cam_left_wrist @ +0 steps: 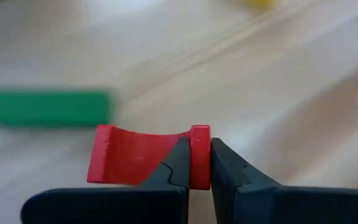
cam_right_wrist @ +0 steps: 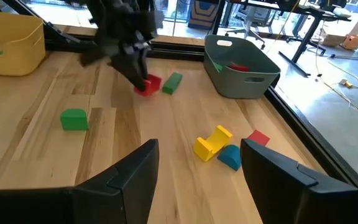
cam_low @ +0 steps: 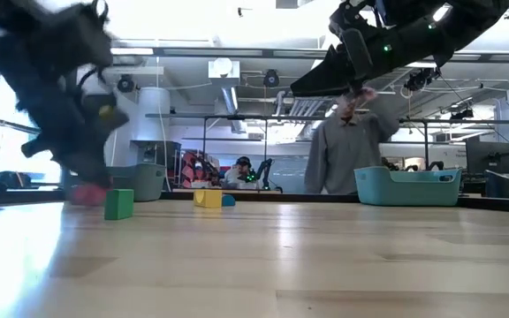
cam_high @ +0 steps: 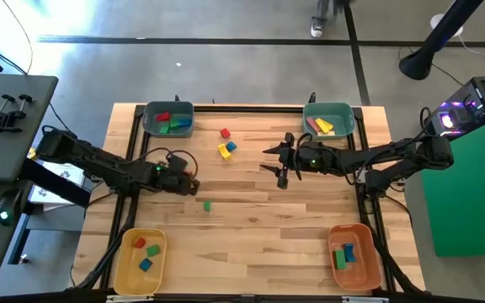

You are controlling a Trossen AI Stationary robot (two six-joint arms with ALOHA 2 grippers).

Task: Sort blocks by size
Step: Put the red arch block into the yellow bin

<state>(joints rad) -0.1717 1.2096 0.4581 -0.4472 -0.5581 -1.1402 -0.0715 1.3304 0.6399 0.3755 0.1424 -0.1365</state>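
My left gripper (cam_left_wrist: 201, 174) is shut on a red arch block (cam_left_wrist: 138, 155), low over the table's left middle; it also shows in the right wrist view (cam_right_wrist: 137, 70). A green bar (cam_left_wrist: 48, 107) lies just beyond it. A green block (cam_high: 206, 204) lies nearer the front edge. A yellow arch (cam_high: 224, 151), a blue block (cam_high: 231, 146) and a red block (cam_high: 225, 133) lie at the far middle. My right gripper (cam_high: 280, 164) is open and empty above the table, right of these. My left gripper pinches one end leg of the red arch (cam_left_wrist: 199, 146) between its two fingertips. The rest of the arch sticks out sideways from the fingers. The fingers slant down from the table's left. I cannot tell whether the arch touches the table.
Teal bins (cam_high: 167, 118) (cam_high: 327, 119) with blocks stand at the far corners. A yellow bin (cam_high: 140, 261) and an orange bin (cam_high: 354, 255) with blocks stand at the near corners. A person (cam_low: 347, 146) stands beyond the far edge.
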